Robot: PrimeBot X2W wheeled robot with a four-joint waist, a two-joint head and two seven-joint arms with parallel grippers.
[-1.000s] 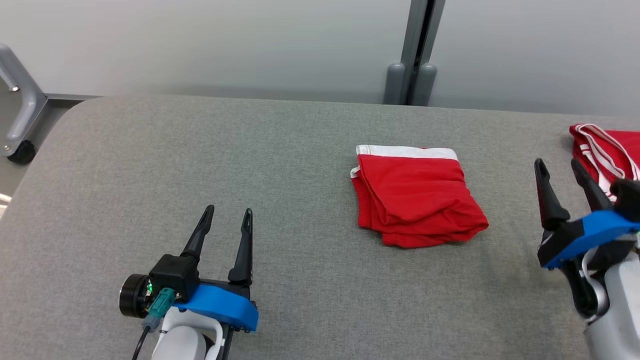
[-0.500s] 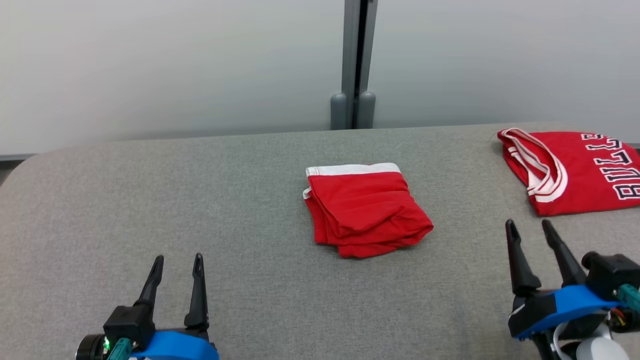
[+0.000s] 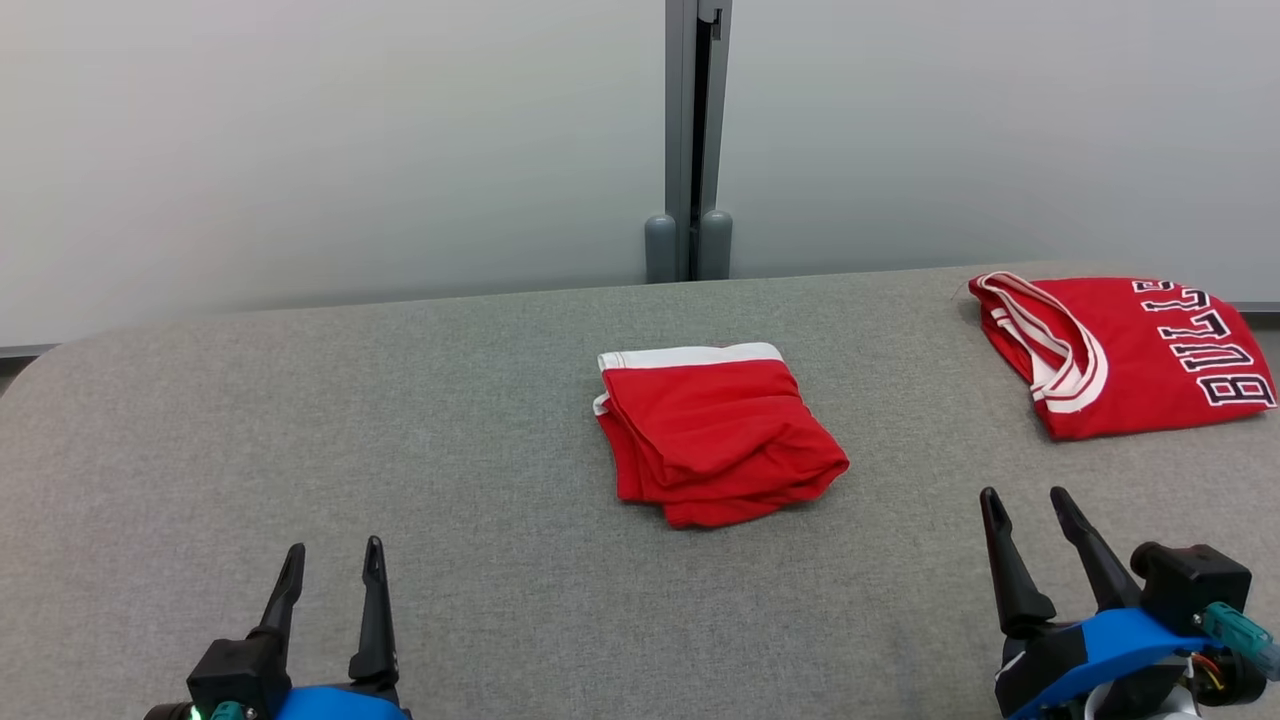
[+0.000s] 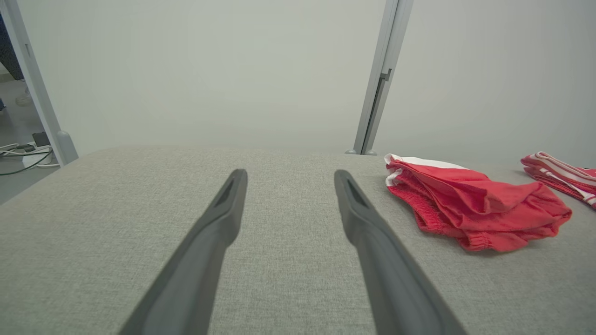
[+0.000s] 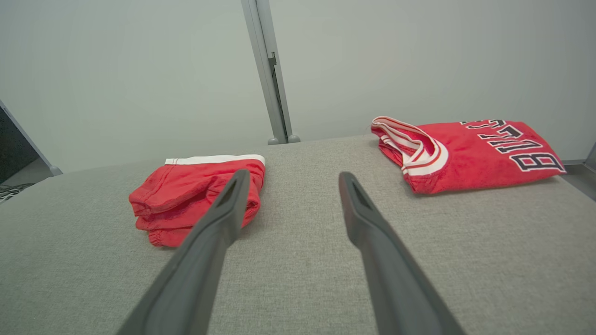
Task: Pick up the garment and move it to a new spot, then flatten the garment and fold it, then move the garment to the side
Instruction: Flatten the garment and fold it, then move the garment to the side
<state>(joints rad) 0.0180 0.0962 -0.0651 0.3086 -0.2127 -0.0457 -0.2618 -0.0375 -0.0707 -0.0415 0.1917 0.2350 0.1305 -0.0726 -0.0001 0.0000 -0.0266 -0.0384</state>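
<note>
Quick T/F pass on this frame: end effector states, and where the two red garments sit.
1. The left end effector and right end effector are both open and empty. True.
2. The right end effector grips the folded red shorts. False: they lie untouched in the middle of the table.
3. The lettered red jersey lies toward the table's right end. True.
4. The shorts and jersey overlap. False: bare table separates them.

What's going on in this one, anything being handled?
Nothing is held right now. The left gripper and right gripper are both open and empty, above the near side of the grey table. Folded red shorts lie mid-table, and a folded red jersey lies at the far right.
</note>
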